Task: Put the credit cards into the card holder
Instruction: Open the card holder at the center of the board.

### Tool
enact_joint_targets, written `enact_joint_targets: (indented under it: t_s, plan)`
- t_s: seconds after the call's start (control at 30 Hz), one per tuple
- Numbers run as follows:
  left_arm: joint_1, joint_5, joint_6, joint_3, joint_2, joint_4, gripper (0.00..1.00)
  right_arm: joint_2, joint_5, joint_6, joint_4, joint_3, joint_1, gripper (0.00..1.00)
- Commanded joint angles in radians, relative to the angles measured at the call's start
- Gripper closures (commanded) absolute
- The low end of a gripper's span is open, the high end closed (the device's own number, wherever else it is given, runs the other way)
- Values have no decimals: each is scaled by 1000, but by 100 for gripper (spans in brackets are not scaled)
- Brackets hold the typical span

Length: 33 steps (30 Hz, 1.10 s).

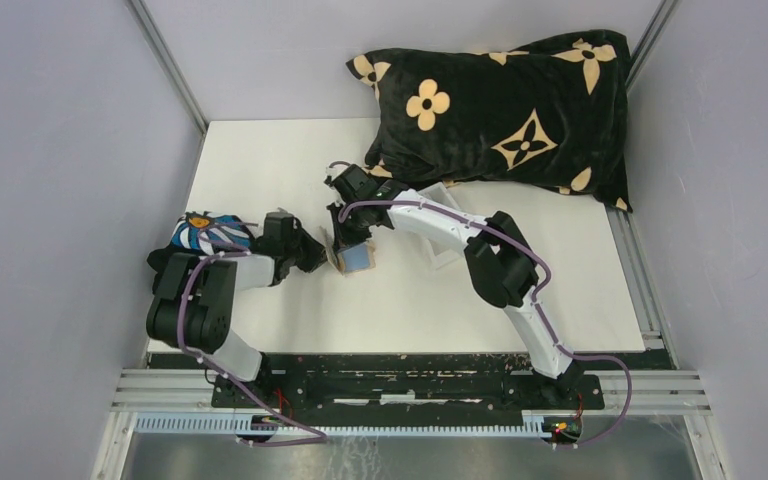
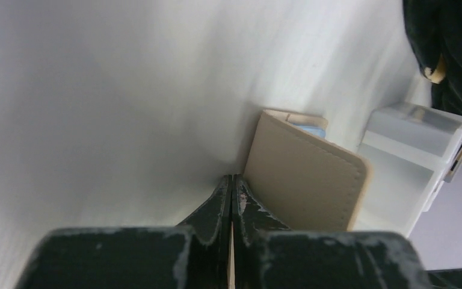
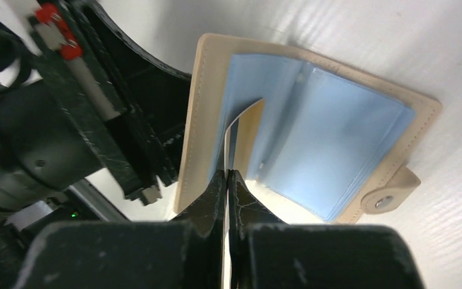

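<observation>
**White bench, one card at the sleeve, the rest unaccounted for**

Grey walls box in the white bench (image 1: 290,160), and a black flower-print pillow (image 1: 520,110) lies across its far right corner. Near the middle of the bench, between my two arms, the card holder (image 3: 307,132) is spread open. Its blue sleeves (image 3: 343,144) face the right wrist camera and its snap tab (image 3: 391,191) hangs off one edge.

My left jaws are pressed together at the holder's tan cover. A thin tan sliver shows between them, but I judge they are shut on nothing and rest against the outer face of that cover. My right jaws are closed on a credit card (image 3: 246,129), seen almost edge-on with a yellowish face. Its far end is tucked in among the blue sleeves.

I judge this card is part-way in and not yet seated, since much of its length stands between the jaws and the sleeve mouth. It has to be pushed home and let go, any other cards have to follow, and the holder may need folding shut. I cannot tell whether the sleeves already hold cards, because the blue plastic hides what is inside.

Counted:
- one card holder
- one credit card in view; I see no greyish or blue one
- one clear plastic box (image 2: 406,162) just beyond the holder, with no card visible in it
- one pillow
- one blue-and-white patterned item (image 1: 205,232) beside the left arm (image 1: 205,295)
- two arms, the right arm (image 1: 500,262) reaching in from the other side
</observation>
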Motion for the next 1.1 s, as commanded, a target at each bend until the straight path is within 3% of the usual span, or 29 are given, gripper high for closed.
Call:
enact_joint_targets:
  t_s: [0.0, 0.33, 0.9, 1.07]
  plan:
    - [-11, 130, 114, 42, 139, -54, 97, -37, -6, -6, 50, -44, 10, 99]
    - [-16, 282, 206, 199, 309, -97, 97, -35, 109, -35, 17, -30, -3, 99]
    - [-14, -144, 329, 363, 189, -567, 84, 65, 174, -67, -66, 116, -1, 99]
    - [-13, -183, 328, 397, 171, -624, 82, 82, 183, -74, -80, 148, 3, 99]
